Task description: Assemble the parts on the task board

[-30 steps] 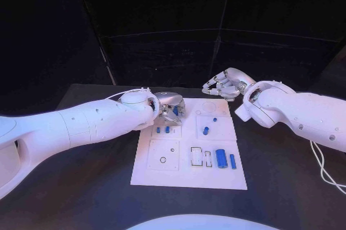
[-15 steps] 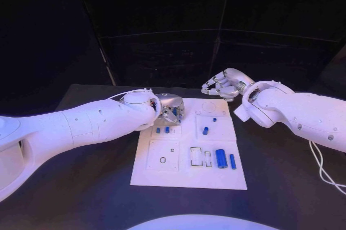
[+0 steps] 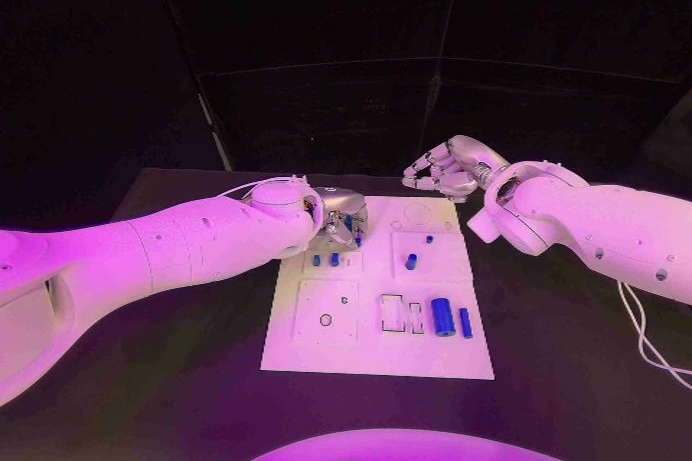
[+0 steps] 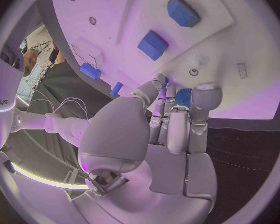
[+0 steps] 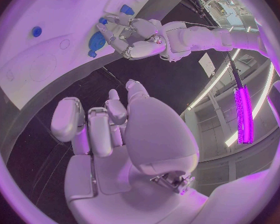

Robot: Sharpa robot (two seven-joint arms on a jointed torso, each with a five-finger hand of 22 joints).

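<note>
The white task board [image 3: 378,349] lies mid-table. My left hand [image 3: 342,222] hovers over its far left corner and pinches a small blue part [image 4: 184,96] between thumb and fingers; the right wrist view shows that part [image 5: 96,41] as a round piece at the fingertips. Just in front of this hand two small blue blocks [image 3: 325,260] sit on the board. Blue pegs [image 3: 411,262] stand in the right middle panel. A thick blue cylinder [image 3: 443,317] and a thin one [image 3: 466,322] lie near the front right. My right hand [image 3: 451,168] hangs past the board's far edge, fingers curled, holding nothing.
Black table [image 3: 173,381] surrounds the board on all sides. A rectangular outlined slot [image 3: 394,314] and small holes [image 3: 326,320] mark the board's front half. A white cable [image 3: 649,341] trails off the right arm.
The left hand has sunk slightly over the board's far left corner with the blue part still held. The right hand has stayed in place.
</note>
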